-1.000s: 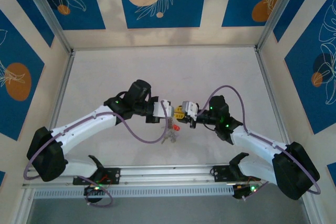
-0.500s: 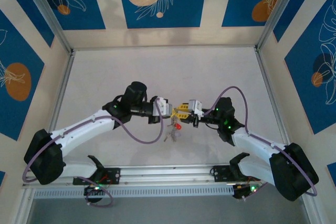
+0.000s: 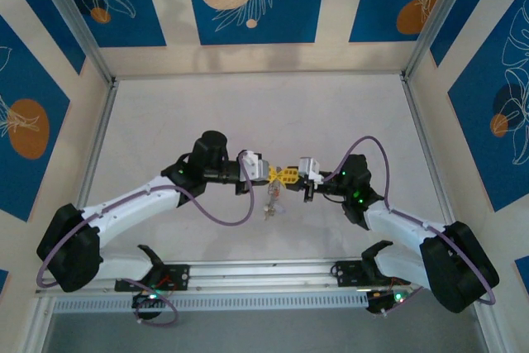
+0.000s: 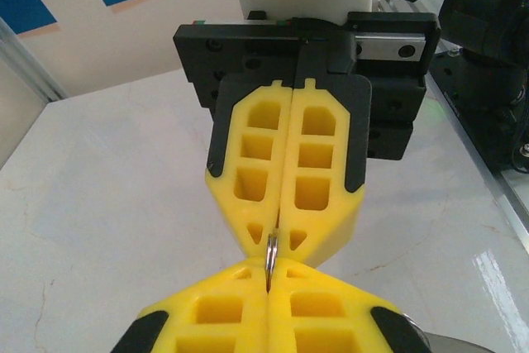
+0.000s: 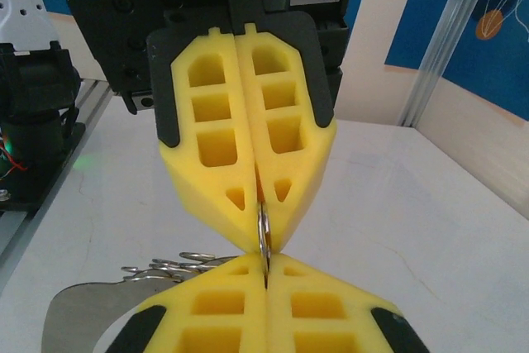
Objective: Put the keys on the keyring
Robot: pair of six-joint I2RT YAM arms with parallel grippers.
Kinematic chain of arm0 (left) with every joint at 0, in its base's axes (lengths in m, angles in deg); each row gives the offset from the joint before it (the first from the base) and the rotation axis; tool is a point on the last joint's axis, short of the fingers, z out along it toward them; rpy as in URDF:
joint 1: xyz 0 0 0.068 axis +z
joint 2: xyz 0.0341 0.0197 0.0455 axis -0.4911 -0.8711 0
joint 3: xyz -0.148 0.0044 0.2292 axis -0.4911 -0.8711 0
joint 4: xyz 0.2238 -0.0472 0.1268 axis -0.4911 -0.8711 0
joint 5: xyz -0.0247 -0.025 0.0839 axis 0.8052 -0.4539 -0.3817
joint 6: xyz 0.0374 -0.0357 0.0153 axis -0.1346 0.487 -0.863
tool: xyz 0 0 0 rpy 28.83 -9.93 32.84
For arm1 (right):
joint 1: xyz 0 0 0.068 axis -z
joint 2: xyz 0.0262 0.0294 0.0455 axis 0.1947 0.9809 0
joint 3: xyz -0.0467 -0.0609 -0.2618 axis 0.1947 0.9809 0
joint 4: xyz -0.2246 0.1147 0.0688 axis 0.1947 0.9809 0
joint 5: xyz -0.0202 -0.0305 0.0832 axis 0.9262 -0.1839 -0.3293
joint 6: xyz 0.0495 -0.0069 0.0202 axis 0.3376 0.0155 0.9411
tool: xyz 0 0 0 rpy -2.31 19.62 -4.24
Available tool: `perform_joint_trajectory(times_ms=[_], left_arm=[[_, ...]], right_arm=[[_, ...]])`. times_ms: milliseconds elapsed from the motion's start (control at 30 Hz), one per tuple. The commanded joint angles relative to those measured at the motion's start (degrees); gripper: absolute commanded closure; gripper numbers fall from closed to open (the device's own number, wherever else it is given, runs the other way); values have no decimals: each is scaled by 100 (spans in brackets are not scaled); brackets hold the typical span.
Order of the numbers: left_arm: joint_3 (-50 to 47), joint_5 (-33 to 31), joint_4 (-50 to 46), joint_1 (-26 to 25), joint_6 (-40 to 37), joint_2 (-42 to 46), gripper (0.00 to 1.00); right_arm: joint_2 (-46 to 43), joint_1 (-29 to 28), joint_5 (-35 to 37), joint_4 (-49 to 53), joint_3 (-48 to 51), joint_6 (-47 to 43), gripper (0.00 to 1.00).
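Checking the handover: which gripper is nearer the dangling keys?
Left, narrowly. The left gripper, shut on the keyring, has the keys hanging by its tips; the right gripper pinches the ring from the far side.

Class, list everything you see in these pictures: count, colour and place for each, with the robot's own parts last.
keyring: one, grey metal, pinched edge-on between left gripper and right gripper.
keys: small cluster, count and colours too small to tell, just below the keyring in the top view.
table: one, white, beneath everything.
wall panels: several, blue and cream, around the table.
left gripper: one, yellow fingers, shut on the keyring.
right gripper: one, yellow fingers, shut on the keyring, facing the left.
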State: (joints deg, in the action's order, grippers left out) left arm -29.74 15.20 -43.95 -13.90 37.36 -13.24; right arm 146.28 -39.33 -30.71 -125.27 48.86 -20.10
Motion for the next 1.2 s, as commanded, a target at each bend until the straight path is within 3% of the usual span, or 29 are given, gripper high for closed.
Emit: perform_joint_trajectory(times_ms=[0,100,200,333,667,933,1067,1167], left_arm=[[165,46,-339,-15,-381,30,91],[330,-558,-1091,-15,-718,33,69],[889,-856,-2237,-19,-1076,-250,67],[1042,-898,-2350,-23,-1108,-359,68],[1232,-1038,-2624,-150,-1400,-485,80],[1295,-1180,-2616,-205,-1470,-499,85],[1362,-1255,-2720,-237,-1530,-554,100],[1313,-1191,-2663,-242,-1552,-534,100]], right_arm=[[-103,-46,214,254,-40,-137,100],[-327,-174,530,1259,-288,-597,100],[-390,-373,900,1929,-513,-927,100],[-307,-522,1171,2307,-703,-1117,100],[-148,-785,1568,2761,-997,-1375,100],[-55,-827,1724,3001,-1128,-1523,100],[-29,-838,1727,3010,-1136,-1541,100],[-83,-691,1384,2521,-935,-1264,97]])
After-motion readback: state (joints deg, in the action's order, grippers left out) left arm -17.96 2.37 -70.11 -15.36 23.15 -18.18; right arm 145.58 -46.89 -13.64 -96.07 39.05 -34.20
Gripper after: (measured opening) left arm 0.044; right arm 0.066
